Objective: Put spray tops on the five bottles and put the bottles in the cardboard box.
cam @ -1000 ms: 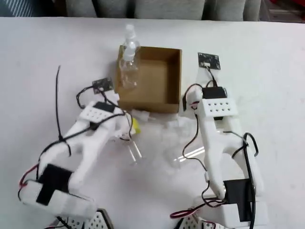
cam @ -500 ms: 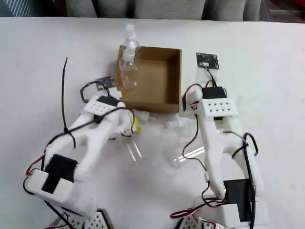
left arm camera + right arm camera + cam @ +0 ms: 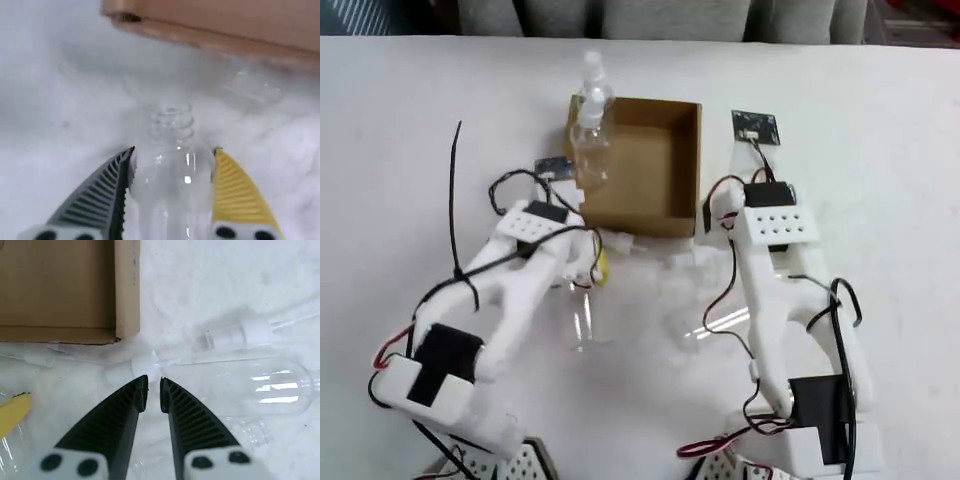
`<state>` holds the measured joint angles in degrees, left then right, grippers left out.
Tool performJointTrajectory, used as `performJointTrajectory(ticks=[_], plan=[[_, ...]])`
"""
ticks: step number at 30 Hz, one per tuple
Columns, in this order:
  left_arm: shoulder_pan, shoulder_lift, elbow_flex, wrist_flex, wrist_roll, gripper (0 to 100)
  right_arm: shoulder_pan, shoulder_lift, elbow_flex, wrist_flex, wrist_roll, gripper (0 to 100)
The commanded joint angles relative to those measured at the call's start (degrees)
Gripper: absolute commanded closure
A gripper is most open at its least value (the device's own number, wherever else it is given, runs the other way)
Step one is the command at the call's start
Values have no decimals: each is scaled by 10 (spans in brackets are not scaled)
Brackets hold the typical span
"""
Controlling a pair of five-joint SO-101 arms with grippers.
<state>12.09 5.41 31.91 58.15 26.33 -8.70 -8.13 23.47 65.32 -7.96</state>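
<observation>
The left tool [image 3: 172,152] was clamped on a clear bottle [image 3: 171,125] at its shoulder, one finger on each side; the bottle's long axis ran straight out from the tool, its bare threaded neck pointing ahead at the near wall of the cardboard box [image 3: 225,20]; no top was on it. On the white surface [image 3: 880,150] farther right, the right tool [image 3: 152,385] hung with its jaws drawn almost together, gripping nothing; a spray top [image 3: 145,362] lay just beyond its tips, and a second bottle [image 3: 240,385] lay on its side next to them, long axis crosswise to the tool. By my judgement the right arm was nearer the tops, so fetching one fell to it.
</observation>
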Motion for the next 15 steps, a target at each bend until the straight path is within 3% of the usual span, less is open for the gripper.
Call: performJointTrajectory(ticks=[1, 4, 10, 15], plan=[[-15, -4, -18, 40, -183, 947, -5, -5, -6, -5, 5, 979], [-25, -4, -18, 43, -261, 928, -5, -5, -6, -5, 5, 979], [-46, -4, -35, 97, -195, 657, -5, -5, -6, -5, 5, 979], [-51, -5, -59, 120, -192, 670, -5, -5, -6, -5, 5, 979]])
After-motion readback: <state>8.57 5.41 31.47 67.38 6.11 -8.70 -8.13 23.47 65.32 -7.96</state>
